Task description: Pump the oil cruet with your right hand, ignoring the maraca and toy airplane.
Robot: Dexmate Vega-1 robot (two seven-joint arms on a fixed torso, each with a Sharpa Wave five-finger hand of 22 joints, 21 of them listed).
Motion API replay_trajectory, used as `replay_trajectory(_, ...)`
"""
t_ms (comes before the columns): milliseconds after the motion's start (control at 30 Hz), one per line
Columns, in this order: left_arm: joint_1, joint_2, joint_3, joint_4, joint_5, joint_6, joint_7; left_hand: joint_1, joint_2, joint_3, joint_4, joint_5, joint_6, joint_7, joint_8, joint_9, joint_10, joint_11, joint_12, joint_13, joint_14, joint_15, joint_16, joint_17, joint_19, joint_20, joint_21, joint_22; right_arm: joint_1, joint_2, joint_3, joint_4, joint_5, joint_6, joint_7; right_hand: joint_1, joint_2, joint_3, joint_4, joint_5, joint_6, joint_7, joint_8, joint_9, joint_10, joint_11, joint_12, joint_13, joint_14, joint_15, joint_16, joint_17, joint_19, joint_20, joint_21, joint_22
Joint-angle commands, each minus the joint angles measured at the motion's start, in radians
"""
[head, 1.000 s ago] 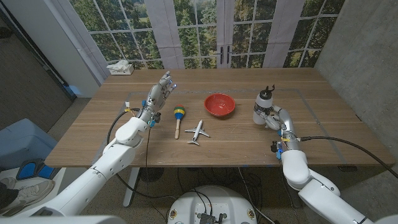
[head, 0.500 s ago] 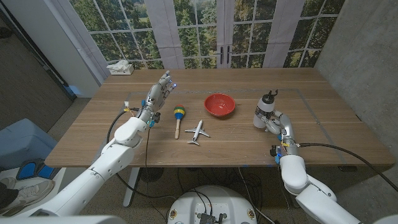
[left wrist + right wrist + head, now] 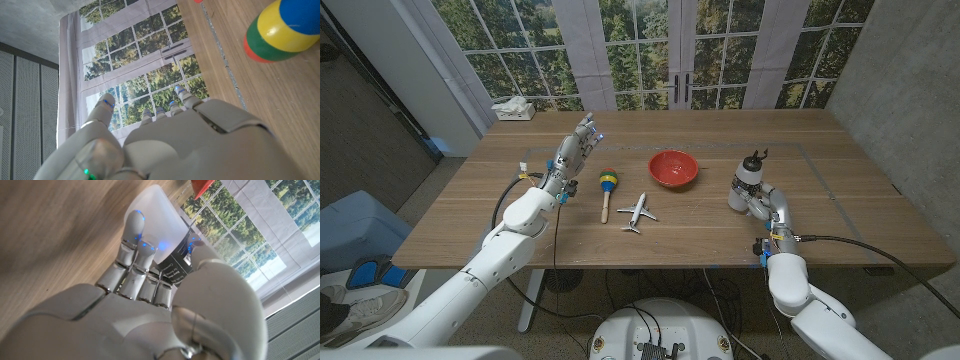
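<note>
Head camera high over table (image 3: 820,215), wrist cameras close (upturned)

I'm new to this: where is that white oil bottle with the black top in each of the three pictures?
Head view: the oil cruet stands right of the red bowl, with the right hand against it.
Left wrist view: not in it.
Right wrist view: the cruet sits just past the fingers.
Shared landmark: the tall window with trees.

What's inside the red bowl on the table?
Nothing shows inside the red bowl; its bare red bottom is visible from the head view. The tabletop under it is covered.
</note>
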Motion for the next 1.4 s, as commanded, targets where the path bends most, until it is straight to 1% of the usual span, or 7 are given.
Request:
replay_trajectory(33, -0.009, -0.001, -0.002, 0.015, -0.008, -0.002, -0.011, -0.001, 0.035, 0.000, -0.004, 0.000, 0.008, -0.004, 0.003, 0.006, -0.030, 0.003, 0.003, 0.001, -0.059, -0.084, 0.001, 0.002, 0.008, -0.035, -0.005, 0.003, 0.018, 0.005, -0.018, 0.015, -0.007, -0.062, -0.015, -0.016, -0.003, -0.003, 0.004, 0.003, -0.007, -0.004, 0.000, 0.002, -0.009, -0.001, -0.003, 0.002, -0.012, -0.031, -0.007, 0.005, -0.012, -0.097, -0.007, 0.001)
replay_trajectory(267, -0.019, -0.003, 0.001, 0.026, -0.010, -0.004, -0.021, -0.001, 0.036, 0.000, -0.004, 0.000, 0.008, -0.004, 0.003, 0.006, -0.029, 0.003, 0.003, 0.001, -0.058, -0.085, 0.001, 0.002, 0.008, -0.029, -0.005, 0.003, 0.017, 0.018, -0.023, 0.001, -0.004, -0.126, -0.045, -0.053, -0.003, -0.001, 0.011, 0.004, -0.022, -0.004, -0.002, 0.002, -0.025, 0.004, -0.002, -0.003, -0.095, -0.033, -0.133, -0.080, -0.043, -0.069, -0.039, -0.004)
replay_trajectory(433, -0.022, -0.006, 0.002, 0.031, -0.011, -0.006, -0.024, -0.001, 0.036, 0.000, -0.005, 0.000, 0.008, -0.006, 0.003, 0.006, -0.030, 0.002, 0.002, 0.001, -0.058, -0.086, 0.001, 0.002, 0.008, -0.026, -0.005, 0.003, 0.013, 0.008, -0.028, -0.006, -0.005, -0.142, -0.049, -0.083, 0.000, -0.006, 0.016, 0.002, -0.040, -0.004, -0.004, -0.001, -0.046, 0.001, 0.000, -0.006, -0.090, -0.031, -0.264, -0.222, -0.069, -0.047, -0.066, -0.005)
replay_trajectory(600, -0.027, -0.009, 0.003, 0.039, -0.012, -0.011, -0.030, -0.001, 0.036, 0.000, -0.005, 0.000, 0.008, -0.006, 0.003, 0.006, -0.030, 0.000, 0.002, 0.001, -0.057, -0.086, 0.001, 0.002, 0.007, -0.026, -0.005, 0.003, 0.008, 0.007, -0.034, -0.015, -0.017, -0.165, -0.070, -0.105, -0.020, -0.017, 0.017, 0.001, -0.070, -0.004, -0.011, -0.002, -0.075, 0.001, -0.007, -0.010, -0.077, -0.029, -0.292, -0.248, -0.072, -0.032, -0.075, -0.006)
replay_trajectory(1000, -0.046, -0.012, 0.005, 0.058, -0.017, -0.014, -0.047, -0.001, 0.036, 0.000, -0.005, 0.000, 0.008, -0.006, 0.002, 0.006, -0.031, 0.001, 0.002, 0.001, -0.057, -0.086, 0.001, 0.002, 0.009, -0.021, -0.004, 0.003, 0.010, -0.015, -0.058, -0.038, -0.070, -0.230, -0.097, -0.160, -0.103, -0.044, 0.006, 0.019, -0.322, -0.022, -0.030, -0.002, -0.262, -0.001, -0.024, -0.022, -0.089, -0.025, -0.360, -0.225, -0.082, -0.013, -0.106, -0.001)
replay_trajectory(1100, -0.048, -0.011, 0.005, 0.059, -0.017, -0.013, -0.049, -0.001, 0.036, 0.000, -0.006, 0.000, 0.009, -0.007, 0.002, 0.006, -0.031, 0.002, 0.002, 0.001, -0.057, -0.086, 0.001, 0.002, 0.009, -0.021, -0.005, 0.003, 0.010, -0.017, -0.062, -0.039, -0.084, -0.238, -0.109, -0.199, -0.126, -0.066, 0.017, 0.021, -0.400, -0.022, -0.031, -0.001, -0.320, 0.000, -0.024, -0.026, -0.110, -0.021, -0.376, -0.212, -0.084, 0.003, -0.112, 0.000)
replay_trajectory(1400, -0.060, -0.015, 0.009, 0.073, -0.022, -0.011, -0.060, -0.001, 0.036, 0.000, -0.006, 0.000, 0.008, -0.007, 0.002, 0.006, -0.032, 0.003, 0.002, 0.001, -0.058, -0.084, 0.000, 0.002, 0.010, -0.021, -0.005, 0.003, 0.003, -0.027, -0.069, -0.044, -0.124, -0.243, -0.139, -0.332, -0.198, -0.160, 0.052, 0.041, -0.462, -0.010, -0.013, -0.001, -0.418, 0.008, -0.014, -0.035, -0.233, -0.016, -0.435, -0.188, -0.154, 0.056, -0.157, 0.000)
